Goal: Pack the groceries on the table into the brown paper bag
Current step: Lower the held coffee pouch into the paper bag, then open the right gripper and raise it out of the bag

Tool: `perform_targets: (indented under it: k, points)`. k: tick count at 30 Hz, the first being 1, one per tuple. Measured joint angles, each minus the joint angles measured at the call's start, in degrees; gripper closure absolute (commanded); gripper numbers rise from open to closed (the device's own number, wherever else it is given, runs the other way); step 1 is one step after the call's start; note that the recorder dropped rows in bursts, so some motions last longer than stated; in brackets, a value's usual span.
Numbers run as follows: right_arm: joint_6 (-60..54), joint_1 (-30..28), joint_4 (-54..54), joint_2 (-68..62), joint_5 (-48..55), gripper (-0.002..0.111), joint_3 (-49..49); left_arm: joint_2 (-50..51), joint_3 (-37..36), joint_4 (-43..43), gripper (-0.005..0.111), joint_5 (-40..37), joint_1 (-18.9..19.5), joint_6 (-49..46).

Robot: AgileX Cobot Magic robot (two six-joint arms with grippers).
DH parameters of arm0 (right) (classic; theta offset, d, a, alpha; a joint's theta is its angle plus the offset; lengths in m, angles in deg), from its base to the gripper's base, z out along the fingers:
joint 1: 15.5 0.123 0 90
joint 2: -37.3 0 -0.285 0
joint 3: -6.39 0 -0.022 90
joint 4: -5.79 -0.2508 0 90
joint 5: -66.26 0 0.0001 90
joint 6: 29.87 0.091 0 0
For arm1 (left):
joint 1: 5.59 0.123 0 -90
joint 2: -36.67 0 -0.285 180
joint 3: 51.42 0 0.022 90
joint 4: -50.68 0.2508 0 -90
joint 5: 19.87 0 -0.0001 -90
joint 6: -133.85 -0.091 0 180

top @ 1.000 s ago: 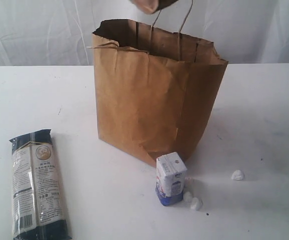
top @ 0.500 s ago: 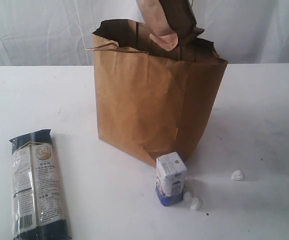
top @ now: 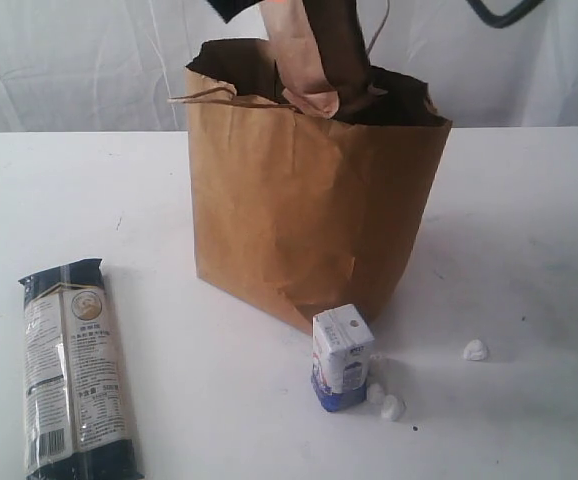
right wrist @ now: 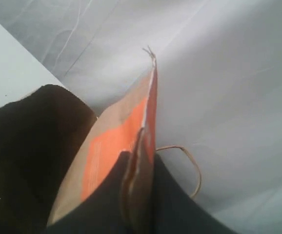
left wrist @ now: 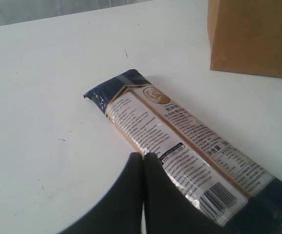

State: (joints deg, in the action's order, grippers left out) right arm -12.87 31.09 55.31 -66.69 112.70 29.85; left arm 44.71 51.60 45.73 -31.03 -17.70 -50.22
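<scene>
A: Where is the brown-orange pouch (top: 307, 62)?

B: Above the brown paper bag (top: 299, 220), hanging upright with its lower end at the bag's open mouth. The right gripper (right wrist: 139, 168) grasps it. In the right wrist view the 2 dark fingers (right wrist: 168, 200) pinch the pouch's edge between them.

A: And the left gripper (left wrist: 143, 157)?

B: Clenched on nothing, with its 2 fingers pressed together. In its wrist view the tips overlap the edge of the long dark-blue noodle packet (left wrist: 180, 141). I cannot tell whether they touch it.

A: Where does that packet lie on the table (top: 519, 250)?

B: Taking the exterior view as the dial, with 12 at the far side, it lies flat at 8 o'clock from the bag, well apart. Its long axis runs roughly from 12 to 6.

A: Any other groceries out?

B: 1 small white-blue carton (top: 341, 358) stands upright at 6 o'clock from the bag, just beside the front corner. 2 white crumbs (top: 387, 402) lie close at the carton's 4 o'clock, and 1 more crumb (top: 476, 350) lies farther off at 3 o'clock.

A: The bag itself?

B: It stands upright and open. 1 cord handle (top: 204, 93) droops over the rim at its 9 o'clock side.
</scene>
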Motion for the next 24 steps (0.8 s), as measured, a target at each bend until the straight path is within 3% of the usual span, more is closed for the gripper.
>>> perform_targets:
  k: [8, 13, 24]
  points:
    - [-1.10, -1.64, -0.67, 0.00, -3.18, 0.108, -0.23, 0.00, 0.00, 0.00, 0.107, 0.00, 0.00, 0.00]
    - [-3.06, -1.64, -9.60, 0.00, -7.74, 0.108, -6.97, 0.00, 0.00, 0.00, 0.107, 0.00, 0.00, 0.00]
    - [-3.17, -3.22, -10.11, 0.74, -8.72, 0.108, -13.32, 0.00, 0.00, 0.00, 0.107, 0.00, 0.00, 0.00]
